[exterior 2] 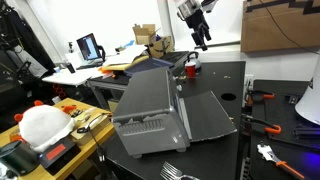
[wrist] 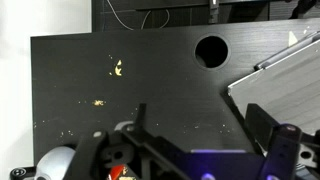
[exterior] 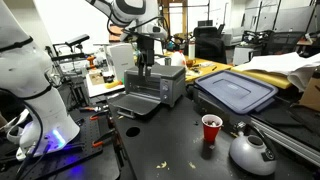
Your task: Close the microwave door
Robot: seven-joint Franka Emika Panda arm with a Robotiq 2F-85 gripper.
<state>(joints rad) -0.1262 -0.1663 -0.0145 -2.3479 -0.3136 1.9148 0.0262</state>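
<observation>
Microwave on bench (exterior: 170, 150), microwave door (exterior: 133, 104) dropped flat, open. Gripper (exterior: 147, 66) above bare bench, fingers (wrist: 262, 128) apart, nothing between. Wrist view: silver-grey corner (wrist: 285, 85) cut off at right edge, body or door unclear; fingers blurred.

On the dark counter (exterior: 165, 145) in an exterior view, a red cup (exterior: 211, 129) stands upright near a silver kettle (exterior: 252, 152), with a large blue-grey bin lid (exterior: 235, 92) lying flat behind them. The wrist view shows a round hole (wrist: 211, 50) in the counter and yellowish crumbs (wrist: 118, 68). In an exterior view, a cardboard box (exterior 2: 281, 25) and a lit laptop (exterior 2: 89, 47) sit at the back.
</observation>
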